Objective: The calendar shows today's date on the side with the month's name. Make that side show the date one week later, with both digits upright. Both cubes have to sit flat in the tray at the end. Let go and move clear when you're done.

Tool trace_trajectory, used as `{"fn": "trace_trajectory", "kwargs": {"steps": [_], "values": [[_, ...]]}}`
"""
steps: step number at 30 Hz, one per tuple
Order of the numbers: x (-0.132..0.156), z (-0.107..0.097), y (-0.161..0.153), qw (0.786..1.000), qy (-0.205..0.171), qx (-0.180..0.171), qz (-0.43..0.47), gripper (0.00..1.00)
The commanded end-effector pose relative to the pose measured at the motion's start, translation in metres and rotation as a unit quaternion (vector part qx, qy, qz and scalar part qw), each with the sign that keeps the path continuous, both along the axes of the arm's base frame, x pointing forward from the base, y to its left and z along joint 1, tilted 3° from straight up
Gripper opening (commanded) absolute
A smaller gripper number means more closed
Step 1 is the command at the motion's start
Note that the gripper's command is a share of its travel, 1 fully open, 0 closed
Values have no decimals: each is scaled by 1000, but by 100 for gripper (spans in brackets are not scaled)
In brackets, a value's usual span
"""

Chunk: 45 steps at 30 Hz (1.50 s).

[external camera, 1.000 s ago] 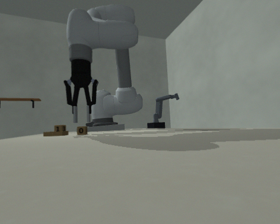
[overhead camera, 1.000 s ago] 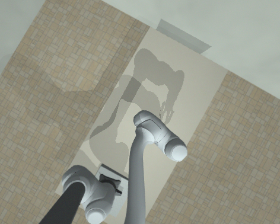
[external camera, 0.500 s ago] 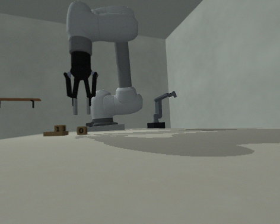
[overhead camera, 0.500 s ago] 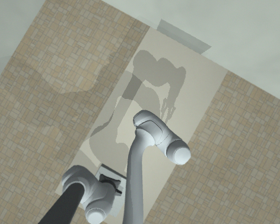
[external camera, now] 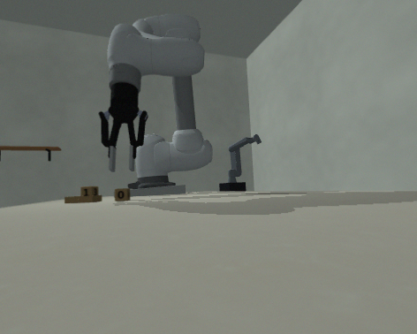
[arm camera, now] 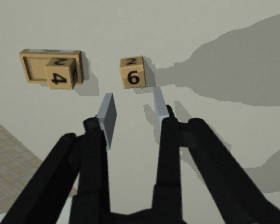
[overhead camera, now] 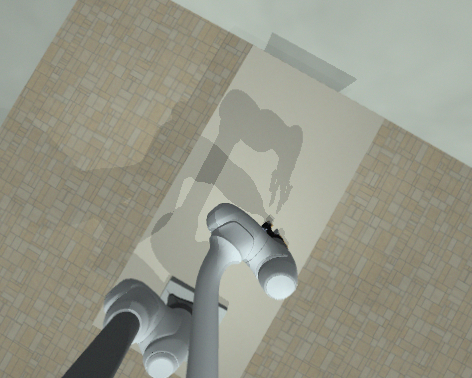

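Observation:
In the wrist view a wooden tray point(arm camera: 51, 67) lies on the pale table at upper left. One cube point(arm camera: 61, 72) sits in its right half with a 4 on top. A second cube point(arm camera: 133, 72) stands on the table to the right of the tray, outside it, with a 6 on top. My gripper point(arm camera: 134, 101) hangs above this loose cube, fingers partly apart with nothing between them. In the exterior view the gripper point(external camera: 122, 165) is well above the loose cube point(external camera: 122, 194), whose side shows 0. The cube in the tray point(external camera: 90, 192) shows 1 there.
The arm's base point(external camera: 155, 185) stands just behind the cubes. A small grey robot arm point(external camera: 239, 163) stands in the background, just right of the big arm. A wall shelf point(external camera: 21, 149) hangs at the left. From above, the arm's wrist point(overhead camera: 254, 245) hides the cubes.

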<state>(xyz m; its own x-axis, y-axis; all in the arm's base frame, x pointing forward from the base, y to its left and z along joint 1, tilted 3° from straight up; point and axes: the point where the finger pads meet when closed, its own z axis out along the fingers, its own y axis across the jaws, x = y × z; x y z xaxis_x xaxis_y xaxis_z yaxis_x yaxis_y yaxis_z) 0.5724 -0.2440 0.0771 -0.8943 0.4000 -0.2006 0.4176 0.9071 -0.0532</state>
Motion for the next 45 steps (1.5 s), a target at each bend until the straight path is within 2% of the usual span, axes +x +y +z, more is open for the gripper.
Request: {"fn": "trace_trajectory", "kwargs": {"steps": [1,7,14,16,19,34,45], "values": [[-1,0,0,1000,-25,-11,1,36],[-4,-1,1,999,-36,-17,1,36],[-6,-3,1,991,-124,-60,6,36],[-6,-3,1,991,-124,-60,6,36],[-7,-2,3,987,-147,-68,9,36],[-11,-3,3,987,-146,-70,7,36],[-20,-6,-7,986,-140,-87,-1,36]]}}
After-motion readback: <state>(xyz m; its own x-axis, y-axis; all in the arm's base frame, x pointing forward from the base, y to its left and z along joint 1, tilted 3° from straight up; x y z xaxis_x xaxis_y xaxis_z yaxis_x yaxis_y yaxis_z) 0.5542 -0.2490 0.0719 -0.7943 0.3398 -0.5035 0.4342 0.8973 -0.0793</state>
